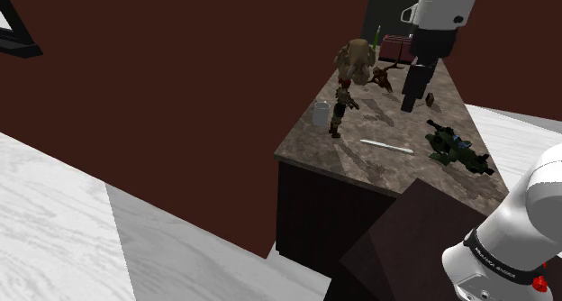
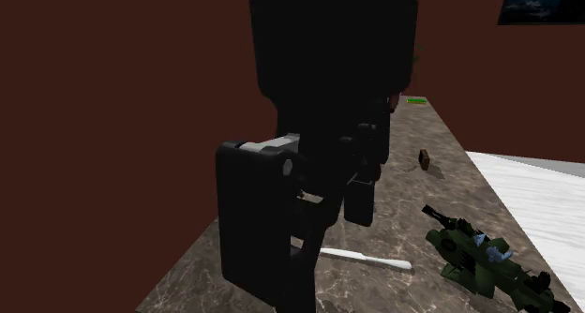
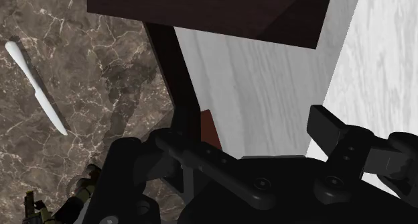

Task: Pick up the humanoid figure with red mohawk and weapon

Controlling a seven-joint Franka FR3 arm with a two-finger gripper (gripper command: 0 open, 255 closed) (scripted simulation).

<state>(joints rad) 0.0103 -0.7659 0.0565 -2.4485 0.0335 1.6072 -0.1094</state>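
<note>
A small humanoid figure (image 1: 347, 87) with a red mohawk and a dark body stands in front of a bulky tan figure on the marble tabletop (image 1: 378, 164), near its far left side in the shoulder view. A little dark red figure (image 1: 384, 77) lies just behind it. My black gripper (image 1: 412, 99) hangs over the table to the right of all three, apart from them. In the second exterior view the gripper (image 2: 359, 203) looms dark in the foreground above the marble.
A green armoured figure with a gun (image 1: 459, 149) (image 2: 478, 257) (image 3: 80, 189) lies near the table's right edge. Also on the top are a white knife (image 1: 387, 146) (image 2: 366, 258) (image 3: 37, 88), a white cup (image 1: 321, 113) and a small brown lump (image 1: 430, 98) (image 2: 425, 159). A dark red wall stands behind.
</note>
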